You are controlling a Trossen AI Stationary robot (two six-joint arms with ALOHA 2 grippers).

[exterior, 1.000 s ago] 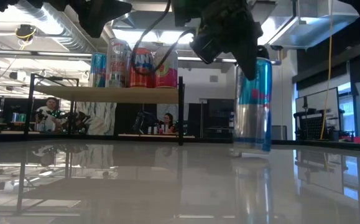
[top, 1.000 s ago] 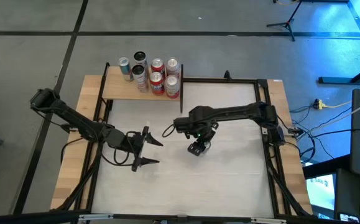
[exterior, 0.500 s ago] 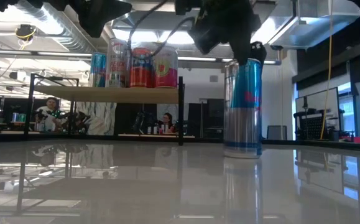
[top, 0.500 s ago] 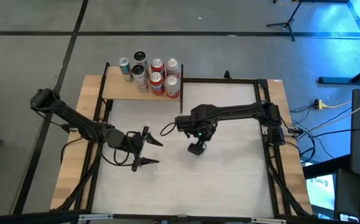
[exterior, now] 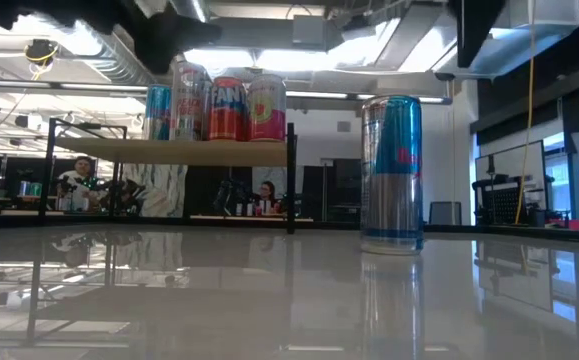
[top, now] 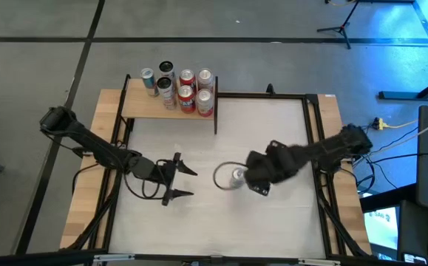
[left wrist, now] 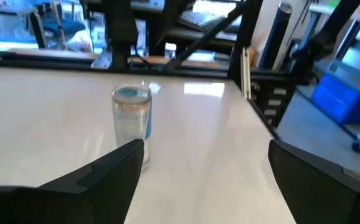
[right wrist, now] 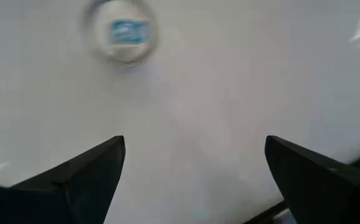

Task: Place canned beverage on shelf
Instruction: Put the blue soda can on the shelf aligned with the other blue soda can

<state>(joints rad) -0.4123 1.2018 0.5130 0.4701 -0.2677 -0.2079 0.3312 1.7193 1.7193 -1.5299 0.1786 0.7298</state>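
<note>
Right pincer [top: 256, 185] hung spread and empty just at three o'clock of the can [top: 237, 176], which stood upright alone mid-desk [top: 273, 222]. Our left pincer [top: 181, 182] waited spread at nine o'clock. We judged the can stiff, slick and tippable, best gripped around its middle. At eleven o'clock the shelf [top: 136, 108] held other cans [top: 186, 91]; its left part looked free, with open desk between.
</note>
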